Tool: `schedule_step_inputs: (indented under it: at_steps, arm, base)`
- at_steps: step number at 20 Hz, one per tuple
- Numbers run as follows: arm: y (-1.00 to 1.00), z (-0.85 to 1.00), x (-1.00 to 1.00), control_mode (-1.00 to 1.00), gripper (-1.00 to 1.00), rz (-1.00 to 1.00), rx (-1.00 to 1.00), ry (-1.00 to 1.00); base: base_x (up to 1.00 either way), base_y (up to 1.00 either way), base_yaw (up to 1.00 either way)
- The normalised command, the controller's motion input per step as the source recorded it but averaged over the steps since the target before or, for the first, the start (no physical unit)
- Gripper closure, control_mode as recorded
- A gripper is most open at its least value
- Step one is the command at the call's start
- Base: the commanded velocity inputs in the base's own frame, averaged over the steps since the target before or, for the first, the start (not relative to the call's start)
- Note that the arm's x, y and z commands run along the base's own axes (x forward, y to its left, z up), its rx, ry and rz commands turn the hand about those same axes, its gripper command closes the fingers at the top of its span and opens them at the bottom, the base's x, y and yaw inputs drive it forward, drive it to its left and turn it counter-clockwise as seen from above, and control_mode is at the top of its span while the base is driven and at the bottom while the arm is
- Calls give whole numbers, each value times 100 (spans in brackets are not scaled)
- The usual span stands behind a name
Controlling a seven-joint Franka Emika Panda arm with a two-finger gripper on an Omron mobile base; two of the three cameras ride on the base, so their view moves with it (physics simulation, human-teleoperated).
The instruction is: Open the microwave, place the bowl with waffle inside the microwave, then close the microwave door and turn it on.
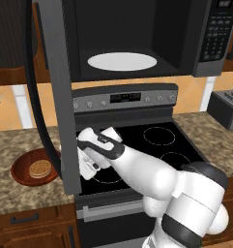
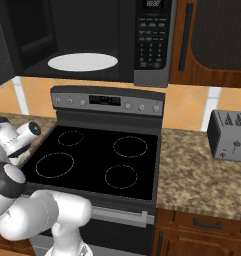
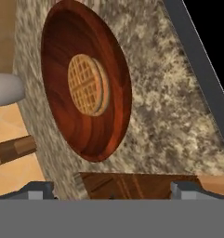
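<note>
- Microwave (image 1: 137, 38): mounted above the stove (image 2: 97, 160). The cavity is exposed and the white turntable plate (image 1: 122, 61) is bare.
- Microwave door (image 1: 60, 97): swung fully outward on its left hinge. In the left base view it stands edge-on between the arm and the bowl.
- Bowl (image 3: 85, 79): rests on the granite tabletop (image 1: 21, 140) to the left of the stove, with the waffle (image 3: 88, 85) lying flat at its centre. The left base view shows the same bowl (image 1: 35, 168) low on the left, just beyond the door edge.
- Pincer (image 3: 111, 188): the two dark fingertips stand wide apart at the bottom of the hand view with nothing between them, so it is released and unloaded.
- Governing relation: the bowl lies ahead of the pincer along its line of sight and apart from the fingertips; no contact is visible. The bowl is round, so no long axis constrains the approach; only the rim offers a grip.
- Assessed step: approach to the bowl, door-opening complete. The next move calls for closing on the near rim without tipping the waffle out.
- Assessed hazard: the open door hangs close beside the forearm and could be struck during the lift toward the cavity.
</note>
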Motion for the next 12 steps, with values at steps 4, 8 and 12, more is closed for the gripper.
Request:
schedule_step_inputs:
  at_steps: [4, 8, 12]
  arm:
    - [31, -35, 51, -100, -100, 0, -3, 0]
    - [45, -20, 22, -100, -100, 3, -6, 0]
    - [16, -28, 6, -100, -100, 2, -1, 0]
  base:
    - [0, 0, 0]
    - [0, 0, 0]
    - [0, 0, 0]
